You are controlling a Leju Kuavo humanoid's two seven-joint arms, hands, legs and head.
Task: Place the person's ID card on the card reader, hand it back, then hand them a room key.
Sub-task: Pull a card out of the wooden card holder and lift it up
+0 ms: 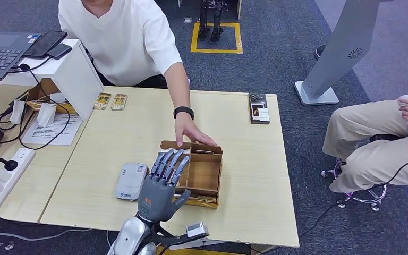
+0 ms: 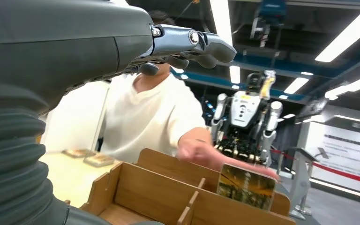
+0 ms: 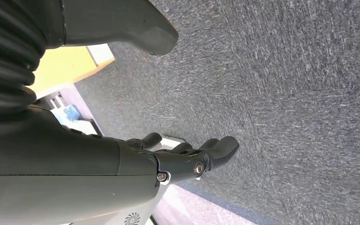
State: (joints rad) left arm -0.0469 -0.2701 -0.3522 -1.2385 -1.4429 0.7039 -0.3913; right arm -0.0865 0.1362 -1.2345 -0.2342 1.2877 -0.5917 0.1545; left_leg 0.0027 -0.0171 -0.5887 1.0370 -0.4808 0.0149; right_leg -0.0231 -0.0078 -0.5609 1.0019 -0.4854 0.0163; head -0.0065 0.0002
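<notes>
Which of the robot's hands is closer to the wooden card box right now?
Left. The left hand hovers open over the near left part of the wooden card box, fingers spread above its compartments. The right hand hangs beside the table over the carpet, away from the box.

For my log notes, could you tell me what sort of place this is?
Probably a robotics lab staged as a reception desk: a card reader and wooden card box on the table, and another humanoid robot behind.
</notes>
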